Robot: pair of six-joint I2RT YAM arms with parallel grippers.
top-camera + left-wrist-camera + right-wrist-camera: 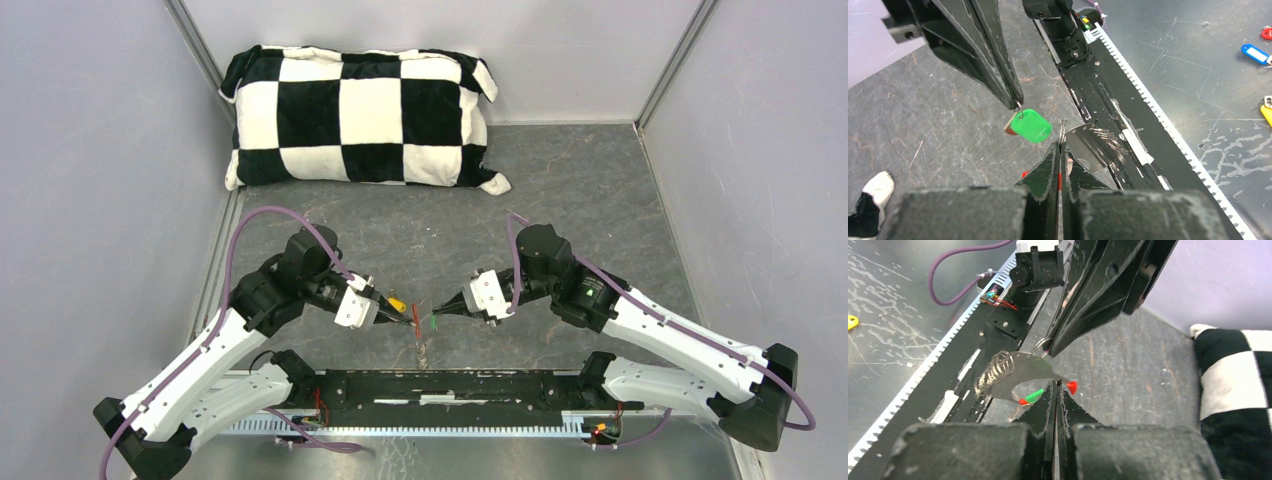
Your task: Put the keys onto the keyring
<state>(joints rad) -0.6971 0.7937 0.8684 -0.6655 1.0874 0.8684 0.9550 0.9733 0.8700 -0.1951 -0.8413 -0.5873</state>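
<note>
- Found left fingers (1055, 162) pinched shut on the keyring (1062, 134), with its thin metal loop upright above the tips.
- Found right fingers (1052, 397) closed on the small wire loop of the green key (1032, 126).
- Saw green key hanging just beside the keyring.
- Placed both above the tabletop (560, 190), near the middle of its near edge.
- Spotted yellow key (397, 304) lying loose off to one side.
</note>
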